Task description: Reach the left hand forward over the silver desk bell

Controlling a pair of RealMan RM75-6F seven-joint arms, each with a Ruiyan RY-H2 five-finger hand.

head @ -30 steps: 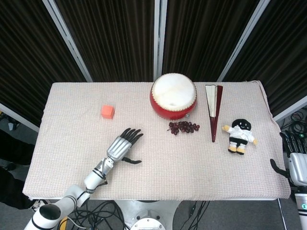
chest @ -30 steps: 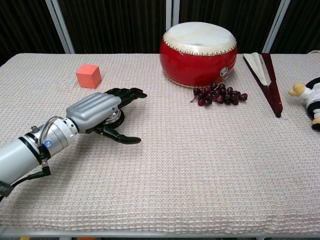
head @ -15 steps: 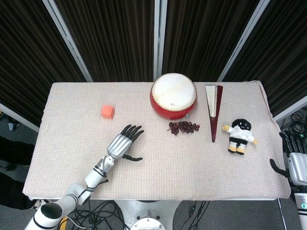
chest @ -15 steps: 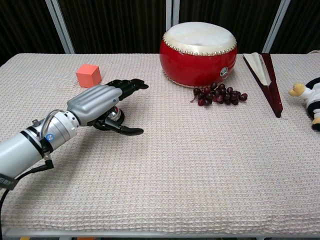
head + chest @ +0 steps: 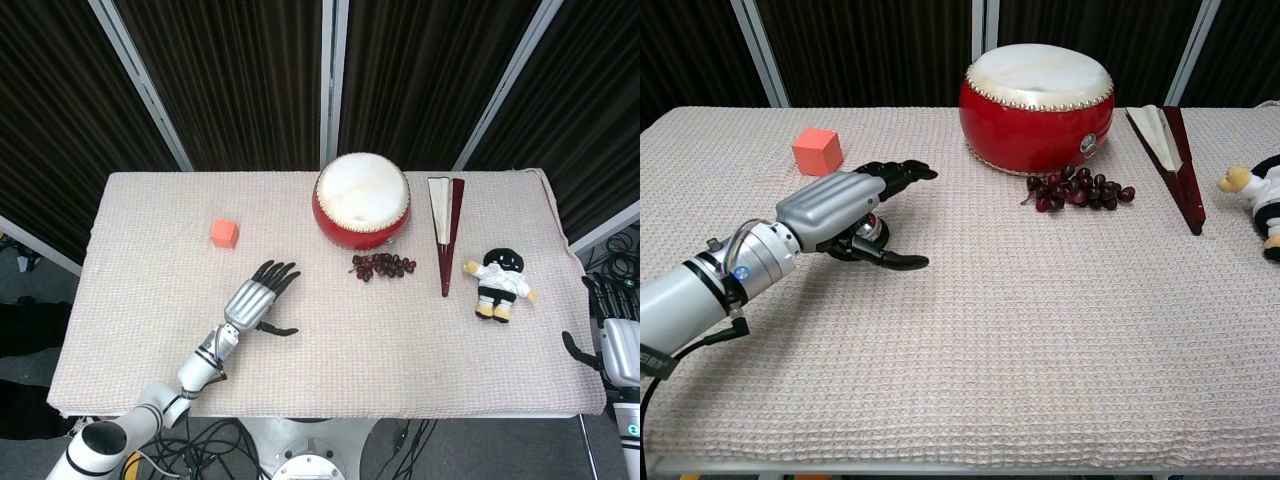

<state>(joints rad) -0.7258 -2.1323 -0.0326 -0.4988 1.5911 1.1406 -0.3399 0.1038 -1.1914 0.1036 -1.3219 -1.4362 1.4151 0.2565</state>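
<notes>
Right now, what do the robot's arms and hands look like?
The left hand has a silvery-grey metal back and black fingers. Its arm is a smooth light-grey tube with a black ring and a small blue dot near the wrist, and a thin black cable loops beside it. The right hand shows only at the head view's edge: dark fingers, pale grey body.

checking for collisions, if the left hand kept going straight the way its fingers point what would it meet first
Probably the red drum: the left hand points forward and to the right over bare cloth, and the line seems to meet the left side of the drum. Depth is unclear.
</notes>
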